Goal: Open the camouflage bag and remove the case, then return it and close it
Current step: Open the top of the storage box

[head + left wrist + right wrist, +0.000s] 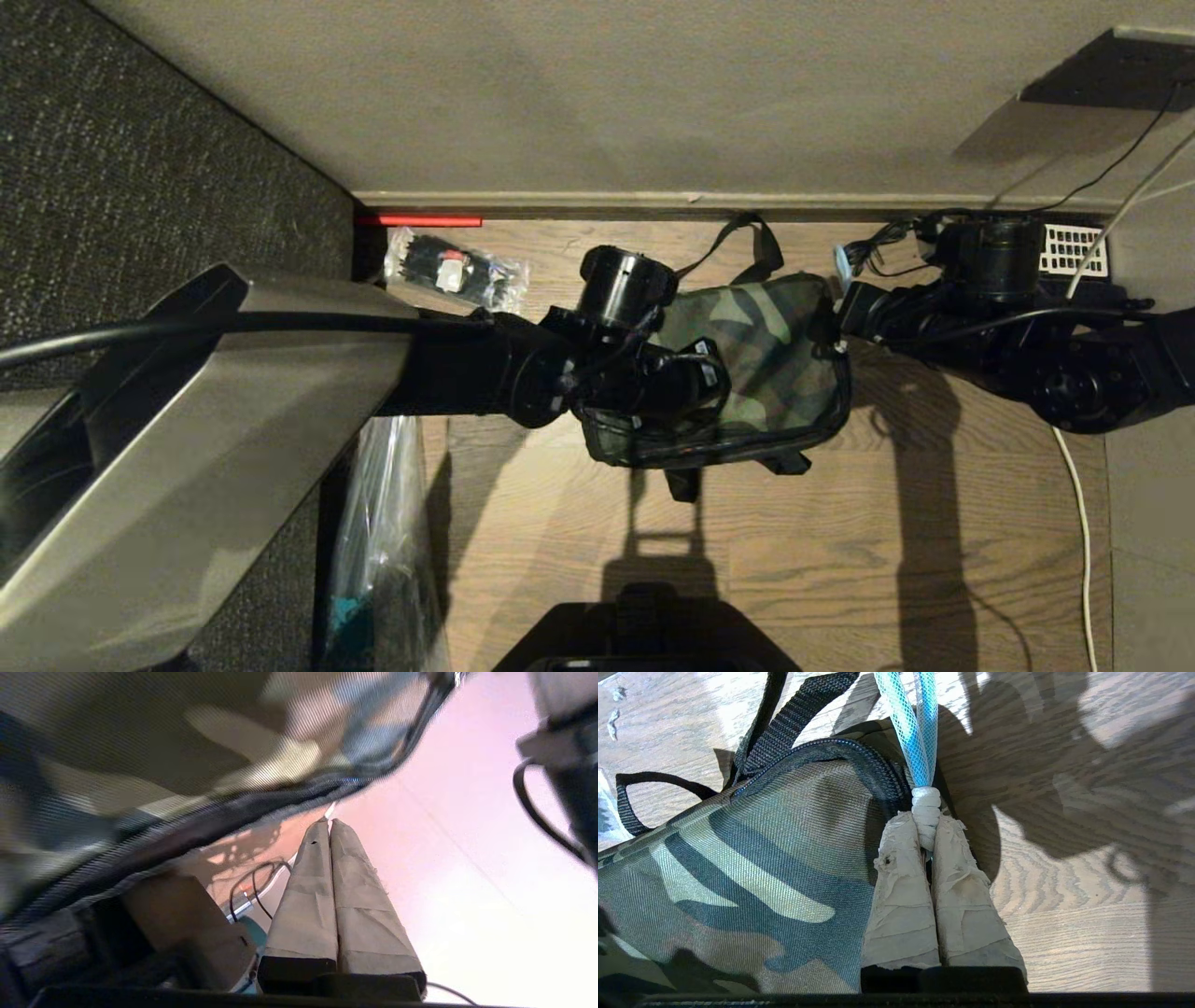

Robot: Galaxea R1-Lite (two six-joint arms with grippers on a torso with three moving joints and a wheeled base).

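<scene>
The camouflage bag point(775, 359) lies on the wooden floor with its lid down, black straps trailing at its far side. My right gripper point(927, 828) is shut on the white-wrapped knot of a blue mesh pull cord point(915, 728) at the zipper point(859, 756), at the bag's point(738, 858) right corner. My left arm's wrist point(653, 378) hangs over the bag's left half. The left gripper point(328, 823) is shut with nothing between its fingers, just beside the blurred zipper edge of the bag point(163, 742). The case is hidden.
A clear packet of black items point(457, 273) lies at the back left by the baseboard, near a red strip point(420, 221). A white grid point(1074, 250) sits at the back right. A white cable point(1083, 523) runs down the right. Crinkled plastic point(378, 523) stands at the left.
</scene>
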